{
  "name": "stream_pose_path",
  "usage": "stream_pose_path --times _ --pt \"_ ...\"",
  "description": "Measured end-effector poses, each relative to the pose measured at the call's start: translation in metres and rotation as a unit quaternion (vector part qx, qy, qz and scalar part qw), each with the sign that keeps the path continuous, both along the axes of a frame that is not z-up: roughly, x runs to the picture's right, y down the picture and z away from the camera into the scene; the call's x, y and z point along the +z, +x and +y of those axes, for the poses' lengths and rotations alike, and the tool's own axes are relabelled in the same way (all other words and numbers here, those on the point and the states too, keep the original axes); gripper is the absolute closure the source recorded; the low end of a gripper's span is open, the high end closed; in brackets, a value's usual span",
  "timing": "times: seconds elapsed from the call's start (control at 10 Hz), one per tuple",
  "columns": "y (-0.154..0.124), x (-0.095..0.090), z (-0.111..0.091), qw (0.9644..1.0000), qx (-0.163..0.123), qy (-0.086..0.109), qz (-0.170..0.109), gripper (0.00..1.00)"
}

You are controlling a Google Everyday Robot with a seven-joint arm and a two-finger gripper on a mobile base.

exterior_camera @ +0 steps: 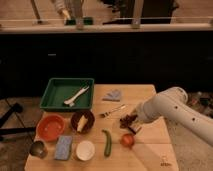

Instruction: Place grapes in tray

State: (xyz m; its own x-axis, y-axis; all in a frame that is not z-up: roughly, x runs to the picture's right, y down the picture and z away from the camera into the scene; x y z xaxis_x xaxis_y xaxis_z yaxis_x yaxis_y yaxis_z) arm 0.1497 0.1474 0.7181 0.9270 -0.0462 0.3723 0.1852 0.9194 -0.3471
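The grapes (pixel 128 120), a small dark purple-red bunch, are held in my gripper above the wooden table (pixel 145 97) right of centre. My gripper (pixel 133 123) is at the end of the white arm that comes in from the right. It sits right at the grapes, over their right side, and partly hides them. The green tray (pixel 56 89) stands at the table's back left, well apart from the grapes, with a white utensil (pixel 75 96) lying in it.
A red-orange fruit (pixel 127 140) and a green vegetable (pixel 107 142) lie just in front of the grapes. A fork (pixel 112 111), a grey-blue cloth (pixel 113 95), a dark bowl (pixel 82 121), an orange bowl (pixel 51 127), a blue sponge (pixel 63 147), a white cup (pixel 85 150) and a metal cup (pixel 38 148) lie to the left.
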Motion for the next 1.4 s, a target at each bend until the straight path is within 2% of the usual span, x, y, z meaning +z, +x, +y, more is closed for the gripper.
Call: stream_pose_path --times 0.5,0.8,1.0,1.3,1.4 --pt "0.000 0.004 -0.004 1.0000 0.000 0.003 0.004 1.00" --pt "-0.006 0.029 -0.044 0.9996 0.000 0.024 0.015 1.00" --pt "-0.012 0.055 -0.085 0.9990 0.003 0.040 0.023 1.00" --pt "-0.012 0.080 -0.124 0.9980 0.013 0.054 0.032 1.00" --pt "-0.012 0.085 -0.130 0.9981 0.011 0.054 0.029 1.00"
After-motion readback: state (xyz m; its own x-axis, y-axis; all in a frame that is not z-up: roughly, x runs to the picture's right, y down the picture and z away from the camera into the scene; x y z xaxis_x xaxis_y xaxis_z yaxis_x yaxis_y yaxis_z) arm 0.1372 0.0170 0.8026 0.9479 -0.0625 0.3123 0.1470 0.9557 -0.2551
